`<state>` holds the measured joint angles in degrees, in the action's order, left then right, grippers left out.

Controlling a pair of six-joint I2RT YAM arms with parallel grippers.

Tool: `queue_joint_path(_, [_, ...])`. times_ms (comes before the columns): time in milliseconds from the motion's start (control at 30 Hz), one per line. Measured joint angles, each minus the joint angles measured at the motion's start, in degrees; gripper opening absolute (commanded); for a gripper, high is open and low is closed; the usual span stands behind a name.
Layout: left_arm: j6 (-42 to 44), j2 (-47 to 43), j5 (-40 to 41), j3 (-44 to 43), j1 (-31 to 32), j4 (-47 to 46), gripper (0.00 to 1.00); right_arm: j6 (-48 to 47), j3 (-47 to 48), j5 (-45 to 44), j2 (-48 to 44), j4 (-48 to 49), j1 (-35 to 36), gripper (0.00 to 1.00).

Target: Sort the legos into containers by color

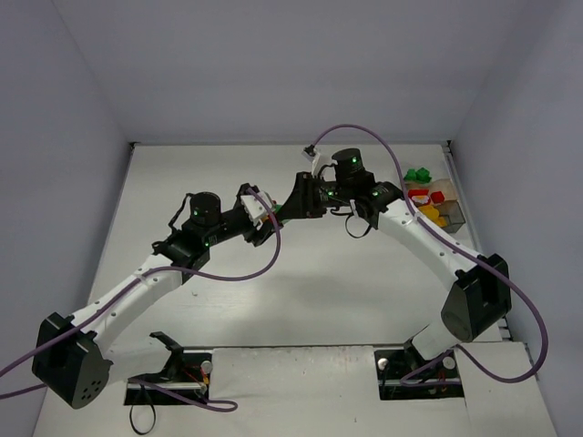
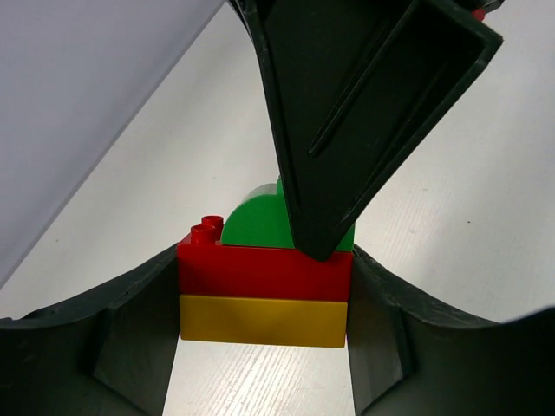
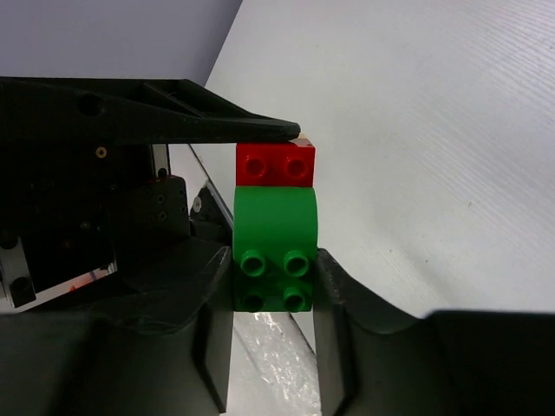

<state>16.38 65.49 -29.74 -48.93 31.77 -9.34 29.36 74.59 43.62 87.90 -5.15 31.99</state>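
Stack [image 2: 260,286] is gripped left of the tray [image 1: 455,217]: left end effector [image 2: 264,299] clenched on red-yellow, right end effector [image 3: 273,290] on green; separation pending, several legos [image 1: 424,196] already binned.

- A white table [image 1: 301,300] with a faint wood grain is seen from above.
- It is enclosed on three sides by plain, pale grey-lilac walls [image 1: 291,64].
- The scene is lit evenly, and only soft shadows are cast.
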Motion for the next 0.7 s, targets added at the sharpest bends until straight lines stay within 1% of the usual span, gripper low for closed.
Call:
queue_joint_path(33, [0.02, -0.04, 0.04, 0.02, 0.0, 0.0, 0.0, 0.37, 0.0, 0.0, 0.0, 0.04, 0.0, 0.15])
queue_joint_path(67, [0.0, -0.04, 0.07, 0.07, 0.0, 0.0, 0.0, 0.24, 0.0, -0.09, 0.0, 0.15, 0.0, 0.1])
queue_joint_path(133, [-0.04, -0.15, -0.02, 0.24, 0.0, -0.09, 0.0, 0.17, 0.0, -0.24, -0.07, 0.15, 0.11, 0.07])
queue_joint_path(167, [-0.11, -0.26, 0.0, 0.48, 0.0, -0.37, 0.0, 0.15, -0.02, -0.22, -0.07, 0.15, 0.13, 0.02])
queue_joint_path(233, [-0.37, -0.52, -0.02, 1.29, 0.0, -1.29, 0.0, 0.0, -0.31, -0.33, -0.26, 0.11, 0.17, 0.0])
queue_joint_path(367, [-1.46, -0.87, -0.33, 3.3, 0.17, -3.82, 0.0, -0.07, -1.77, -0.07, -1.16, 0.07, -0.28, 0.0])
queue_joint_path(467, [-2.45, -0.9, -0.94, 4.76, 0.46, -5.4, 0.0, -0.42, -3.17, 1.4, -2.38, -0.02, -1.95, 0.0])
queue_joint_path(600, [-4.24, -0.7, -0.9, 7.76, -0.81, -4.24, 0.0, -1.51, -3.8, 1.36, -4.7, 0.0, -9.51, 0.0])
queue_joint_path(700, [-5.14, -0.07, -0.85, 8.52, -1.14, -3.1, 0.0, -2.8, -3.8, 0.76, -5.9, -0.13, -14.27, 0.03])
